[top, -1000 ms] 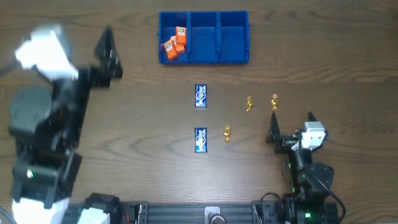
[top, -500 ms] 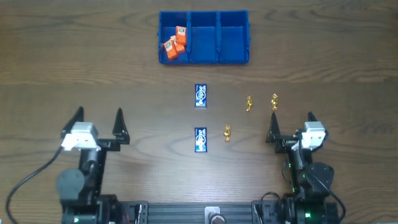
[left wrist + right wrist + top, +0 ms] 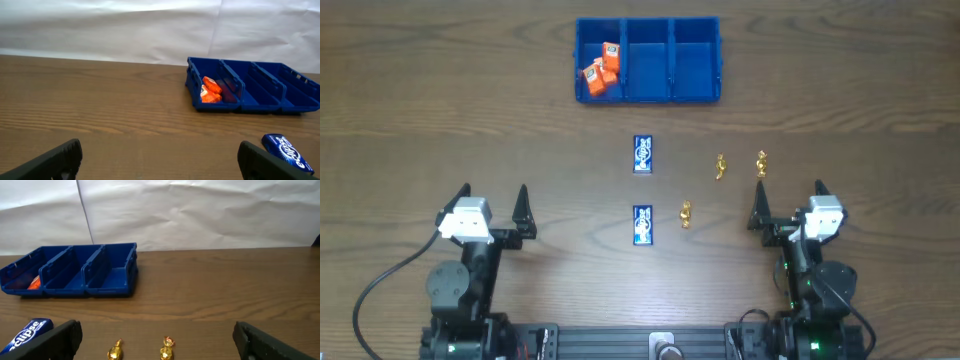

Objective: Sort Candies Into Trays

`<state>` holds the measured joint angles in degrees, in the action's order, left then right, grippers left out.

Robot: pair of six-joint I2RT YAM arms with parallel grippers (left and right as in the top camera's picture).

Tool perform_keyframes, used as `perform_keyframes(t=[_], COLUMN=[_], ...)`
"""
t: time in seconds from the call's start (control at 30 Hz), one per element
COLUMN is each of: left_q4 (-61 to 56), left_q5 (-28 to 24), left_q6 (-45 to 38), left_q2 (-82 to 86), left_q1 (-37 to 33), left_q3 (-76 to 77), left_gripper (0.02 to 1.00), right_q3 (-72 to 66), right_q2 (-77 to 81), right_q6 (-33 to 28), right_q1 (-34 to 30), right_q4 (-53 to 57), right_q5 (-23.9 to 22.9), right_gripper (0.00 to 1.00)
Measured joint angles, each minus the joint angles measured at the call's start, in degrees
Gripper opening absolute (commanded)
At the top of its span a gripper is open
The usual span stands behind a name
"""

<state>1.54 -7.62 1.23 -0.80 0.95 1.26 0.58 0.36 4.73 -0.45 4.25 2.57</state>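
- The left gripper [image 3: 493, 192] was high up at the left side of the table [image 3: 880, 120] one second ago; now it has come down and sits low in front of its base, a little further in than half a second ago
- Its jaws stand wide apart and there is nothing between them
- The right gripper [image 3: 788, 190] has not moved; its jaws are also wide apart and empty, near the gold candies
- No candy has changed its place in this second
- The orange candies [image 3: 601, 68] lie in the left compartment of the blue tray [image 3: 648, 98] at the far side of the table; the middle and right compartments hold nothing
- Two blue packets [image 3: 642, 154] lie one behind the other in the middle of the table, well apart from the tray
- Three gold candies [image 3: 719, 166] lie to the right of the packets, two side by side and one nearer to the arms
- In my judgement the left arm has finished with the orange candies and gone back to rest, so the orange sort looks done
- The blue packets and the gold candies are not yet sorted, so the task seems less than half done, and either arm is free to start the next pick
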Motion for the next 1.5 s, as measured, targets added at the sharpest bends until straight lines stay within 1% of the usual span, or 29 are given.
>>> perform_keyframes(t=[0.23,0.33,0.43,0.5,0.57,0.63,0.7,0.73,0.77,0.8,0.87,0.93,0.97,1.0,1.1,1.13,1.27,1.33,1.4,1.5], left_q4=[0.00,0.02,0.02,0.00,0.04,0.07,0.17,0.20,0.31,0.31,0.35,0.35,0.35,0.35,0.33,0.35,0.35,0.35,0.35,0.35], left_q5=[0.00,0.00,0.00,0.00,0.02,0.02,0.00,0.00,0.02,0.04,0.02,0.00,0.00,0.00,0.02,0.02,0.00,0.02,0.02,0.02], left_q6=[0.00,0.00,0.02,0.00,0.00,0.02,0.00,0.00,0.00,0.00,0.02,0.02,0.02,0.00,0.00,0.02,0.00,0.02,0.00,0.00], left_q2=[0.00,0.00,0.00,0.00,0.02,0.11,0.15,0.17,0.15,0.13,0.17,0.17,0.17,0.17,0.17,0.17,0.15,0.17,0.17,0.17], left_q1=[0.00,0.00,0.00,0.00,0.00,0.00,0.00,0.00,0.00,0.00,0.00,0.00,0.00,0.00,0.00,0.00,0.00,0.00,0.00,0.00], left_q3=[0.00,0.00,0.00,0.00,0.02,0.07,0.11,0.11,0.17,0.17,0.17,0.17,0.17,0.17,0.17,0.17,0.17,0.17,0.17,0.17], left_gripper=[0.998,0.998,0.998,0.998,0.998,0.998,0.998,0.998,0.996,0.998,0.998,0.996,0.996,0.998,0.998,0.998,0.998,0.998,0.996,0.998], right_q3=[0.00,-0.02,0.02,1.57,8.09,18.95,28.85,29.88,35.52,38.34,48.30,54.29,57.13,59.12,61.83,61.92,61.96,61.99,61.99,61.99], right_q2=[0.00,0.00,0.00,1.38,7.67,15.87,23.45,24.30,29.68,32.02,42.16,49.18,53.46,57.40,68.70,72.96,84.24,89.39,93.13,97.00], right_q6=[0.00,0.00,1.09,2.45,3.67,4.76,5.35,5.44,5.60,5.70,5.97,6.62,7.10,7.93,12.22,14.14,21.05,25.59,29.29,33.66], right_q1=[0.00,0.00,0.04,0.11,0.22,0.52,0.70,0.72,0.94,1.55,6.40,11.30,14.93,18.14,27.82,31.21,41.27,46.21,48.81,49.77], right_q4=[0.00,-1.95,-1.73,2.38,9.29,16.41,23.02,23.50,25.97,29.00,34.75,38.73,40.24,40.94,41.55,42.10,42.73,43.71,44.09,43.78], right_q5=[0.00,0.26,3.08,6.73,11.39,15.32,17.57,17.77,18.97,19.10,20.22,20.41,20.52,20.33,17.55,16.06,10.36,7.50,5.44,2.58], right_gripper=[0.998,0.998,0.998,0.998,0.998,0.998,0.998,0.998,0.998,0.998,0.998,0.998,0.998,0.998,0.998,0.998,0.998,0.998,0.998,0.998])
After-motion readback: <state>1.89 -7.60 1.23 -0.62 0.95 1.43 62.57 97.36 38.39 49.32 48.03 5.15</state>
